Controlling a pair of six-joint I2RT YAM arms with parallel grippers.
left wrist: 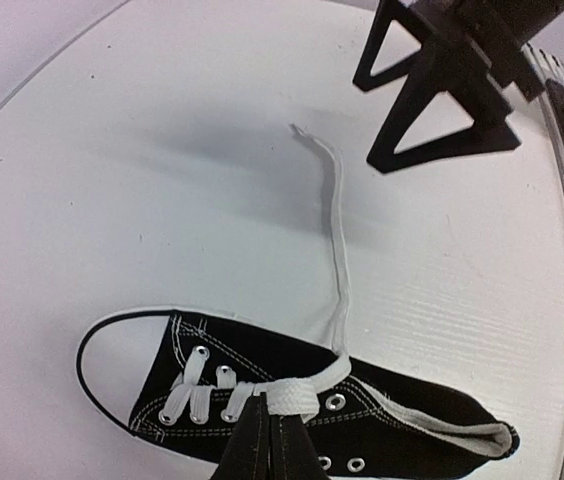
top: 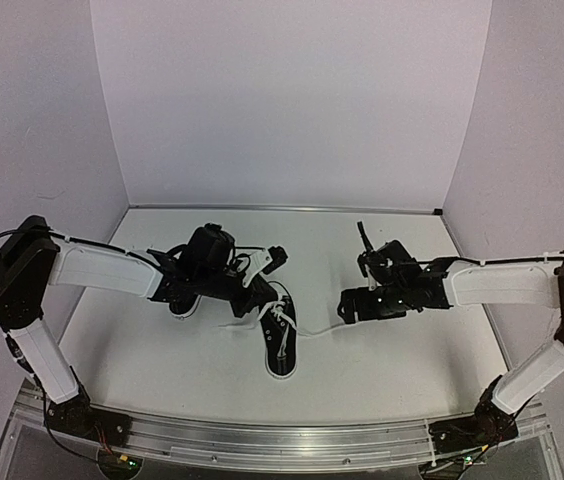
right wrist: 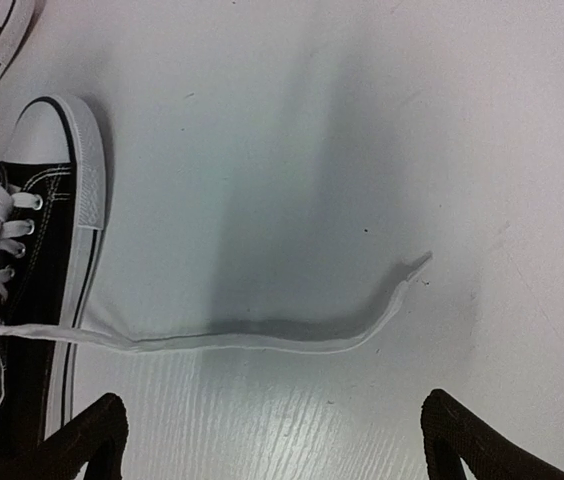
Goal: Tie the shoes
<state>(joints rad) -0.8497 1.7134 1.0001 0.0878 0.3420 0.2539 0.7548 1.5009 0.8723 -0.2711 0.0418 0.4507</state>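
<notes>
One black shoe (top: 280, 348) lies near the middle of the counter (top: 392, 240), somewhat toward the near edge, with its heel opening facing that edge. The left gripper (left wrist: 267, 415) sits right over the lacing. Its fingers are pressed together and pinch a white lace (left wrist: 337, 230) where it crosses the top eyelets. From that pinch the free end of the lace runs flat across the bare counter toward the right edge. Its frayed tip stops just short of the right gripper (right wrist: 272, 400), without touching it. The right gripper hangs low over the counter with its fingers spread wide and nothing between them. The lace lies ahead of the gap. A second shoe (top: 184, 303) sits nearer the left edge, well apart from the lace. It is largely covered from above by the left arm (top: 102, 268), so only its end shows.
</notes>
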